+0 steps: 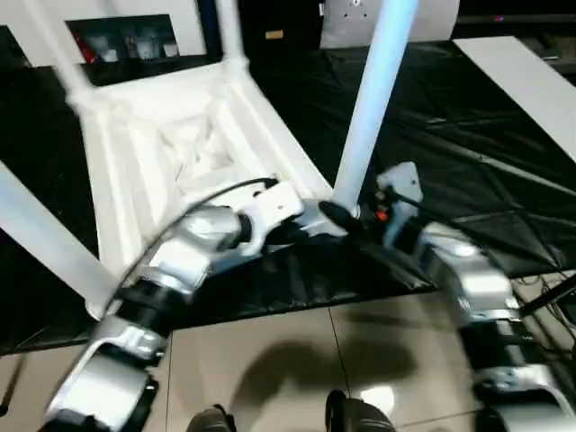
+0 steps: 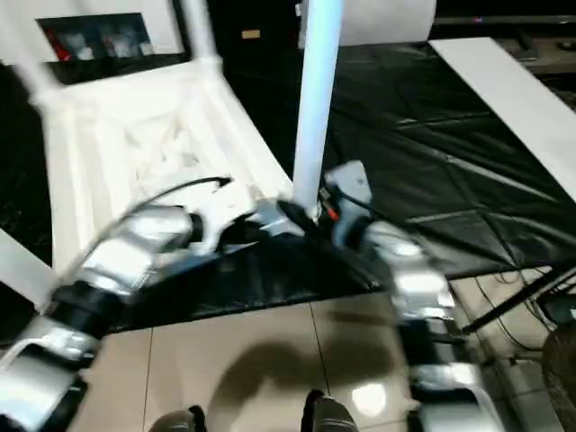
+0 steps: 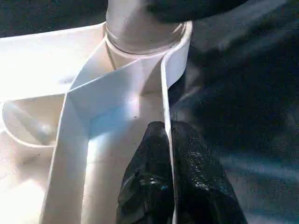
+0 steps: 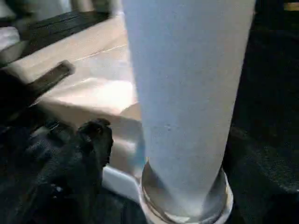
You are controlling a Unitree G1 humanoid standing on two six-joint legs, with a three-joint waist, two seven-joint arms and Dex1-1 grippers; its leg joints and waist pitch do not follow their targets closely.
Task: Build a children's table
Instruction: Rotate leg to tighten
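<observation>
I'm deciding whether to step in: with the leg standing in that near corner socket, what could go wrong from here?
1. The long white tube leg leans in the round corner socket; if not fully seated, it may tip.
2. The left tool pinches only the thin rim of the white plastic ribbed tabletop; a slip could shift it on the black sheet.

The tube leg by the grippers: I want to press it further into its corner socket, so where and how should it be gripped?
Probably low on the tube leg, just above the corner socket, coming level from the robot's right, where the right gripper already is. The shaft is round, smooth and nearly upright, so opposing fingers can close across it. The left gripper pinches the tabletop wall.
</observation>
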